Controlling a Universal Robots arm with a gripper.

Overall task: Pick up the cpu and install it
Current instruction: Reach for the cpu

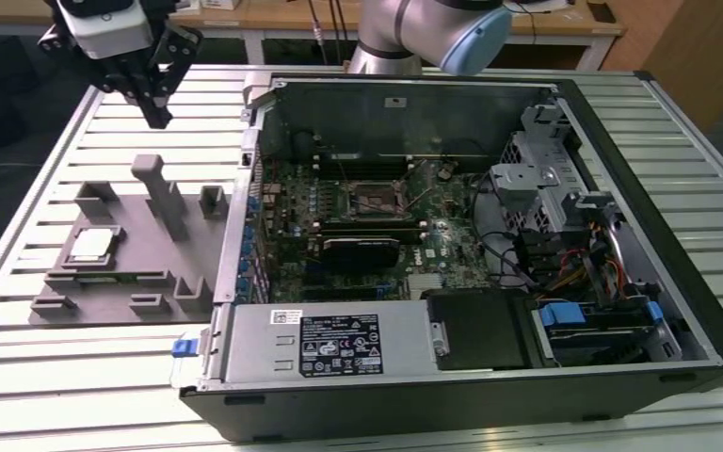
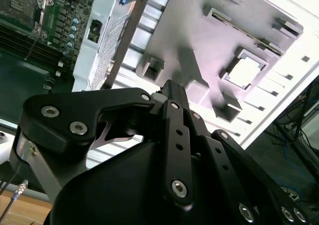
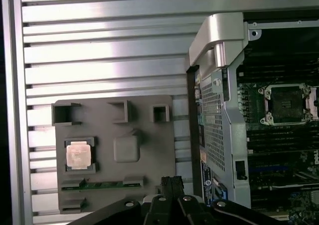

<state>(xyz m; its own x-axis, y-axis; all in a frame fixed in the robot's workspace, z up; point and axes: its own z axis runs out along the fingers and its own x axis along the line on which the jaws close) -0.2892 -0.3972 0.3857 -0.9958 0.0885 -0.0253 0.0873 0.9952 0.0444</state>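
Holding: nothing; my gripper (image 1: 158, 119) has its fingers pressed together and hangs high above the table (image 1: 35, 377), well apart from the cpu.
Cpu: the cpu (image 1: 91, 245) is a small flat square with a silver top and a pale rim.
Cpu place: flat in a square recess of the grey holder (image 1: 136, 273), near the holder edge away from the computer case (image 1: 399, 108).
In between: an upright post (image 1: 152, 193) on the holder, then the case's side wall.
Socket: the black socket frame (image 1: 372, 200) sits mid-motherboard inside the case.
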